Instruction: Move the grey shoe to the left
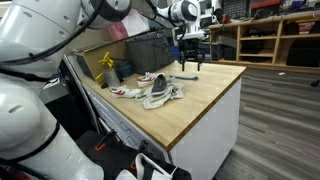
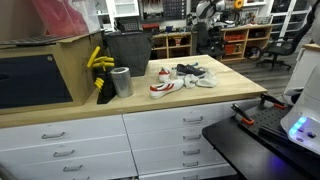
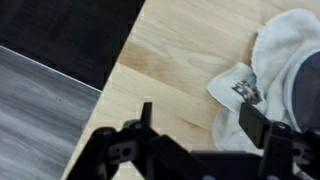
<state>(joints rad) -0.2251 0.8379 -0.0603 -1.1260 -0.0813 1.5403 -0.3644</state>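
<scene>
On the wooden tabletop (image 2: pixel 238 88), the grey shoe (image 2: pixel 188 70) is found in a loose cluster of footwear. A white sneaker with red stripes (image 2: pixel 163 86) lies on one side of it, and a pale whitish cloth (image 2: pixel 207 79) lies close against the other. In an exterior view the pincer (image 1: pixel 190 58) is seen hanging low over the far end of that cluster, with its fingers spread apart and nothing held between them. The same open stance is shown in the wrist view.

A wrong pick is judged the chief risk. In the wrist view only the pale cloth is clearly made out near one finger (image 3: pixel 257 122), while a blurred grey mass at the frame's edge cannot be identified. If the pincer is lowered from here, the pale cloth may be caught instead. Because the shoes are crowded together, neighbours may also be dragged along when the dark one is shifted. The tabletop edge is seen close by in the wrist view, with floor beyond, so a careless push could send a shoe over it.

The grey shoe is read as a low, matte, textile-like form with a thin pale sole line. Its soft collar is likely to fold under a pinch. The pale cloth looks limp and crumpled, with a small darker patch on it. The tabletop is smooth, light-grained wood, on which little resistance to sliding is expected.
</scene>
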